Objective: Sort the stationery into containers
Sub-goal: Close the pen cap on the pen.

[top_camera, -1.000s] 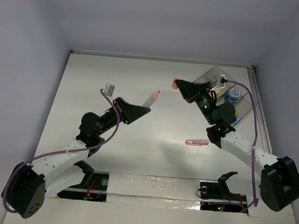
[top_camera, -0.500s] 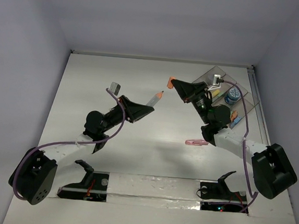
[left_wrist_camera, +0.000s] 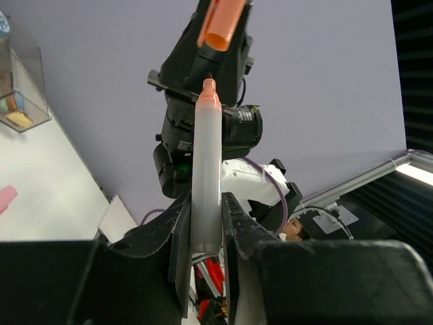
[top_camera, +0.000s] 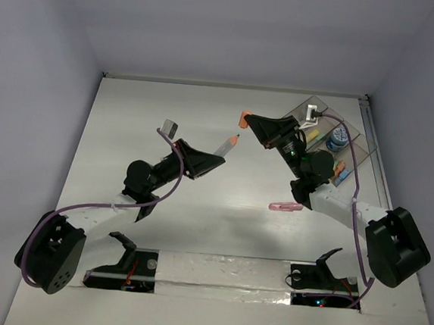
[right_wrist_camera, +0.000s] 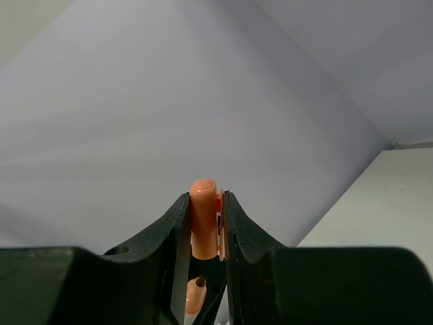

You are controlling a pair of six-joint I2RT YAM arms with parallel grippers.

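The left claw is being kept clenched on a pale pen; the right claw is being kept clenched on its orange cap; both are being brought closer above the middle of the tabletop, so capping is probably being readied; the containers are being left waiting at the far right corner.

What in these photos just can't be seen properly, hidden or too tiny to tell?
- Top view: the right arm covers part of the containers; their contents cannot be counted.
- Top view: the pink piece is too small to identify.
- Left wrist view: the left gripper hides the rear end of the pen.
- Right wrist view: below the orange cap, the right gripper hides all but the pen tip.
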